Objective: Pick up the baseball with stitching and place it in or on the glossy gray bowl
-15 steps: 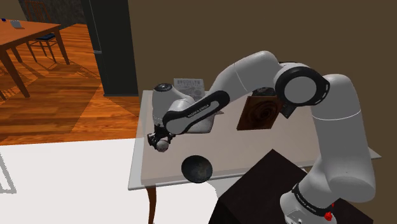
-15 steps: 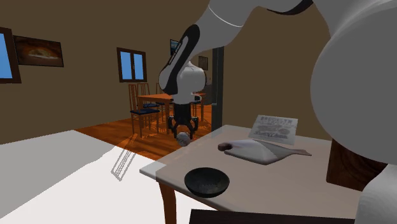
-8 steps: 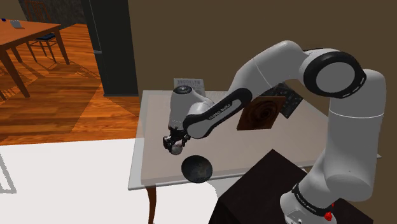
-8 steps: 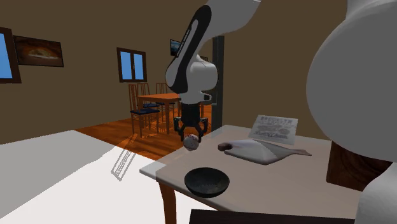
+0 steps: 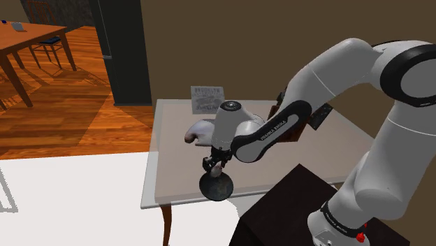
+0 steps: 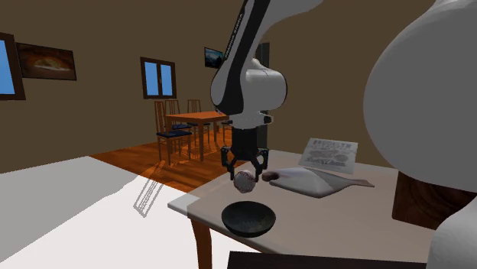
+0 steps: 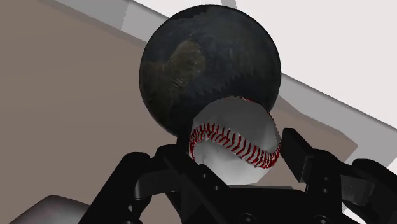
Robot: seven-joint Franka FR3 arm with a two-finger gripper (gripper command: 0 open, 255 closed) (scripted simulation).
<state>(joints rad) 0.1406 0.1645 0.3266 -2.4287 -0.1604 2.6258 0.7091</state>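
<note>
My gripper [image 6: 245, 166] is clasped on the baseball [image 6: 244, 181], black fingers pressed to either side of the white, red-stitched ball. The ball hangs in the air over the table [image 6: 344, 229] and touches nothing else. The dark glossy bowl [image 6: 248, 218] stands near the table's edge. In the second exterior view it lies at six o'clock from the ball with a clear gap between them, and in the shoulder view it is likewise at about six o'clock, close under my fingers. In the wrist view the bowl's round hollow sits right behind the ball. I judge the carry nearly done and the placing step in hand: the ball is over the bowl, not yet in it. The next move calls for a short, straight descent until the ball is low in the hollow, then a gentle parting of my fingers, since a ball let go from height could bounce or roll out. The pale board [image 6: 317, 182], at two o'clock from the bowl, is well apart.
</note>
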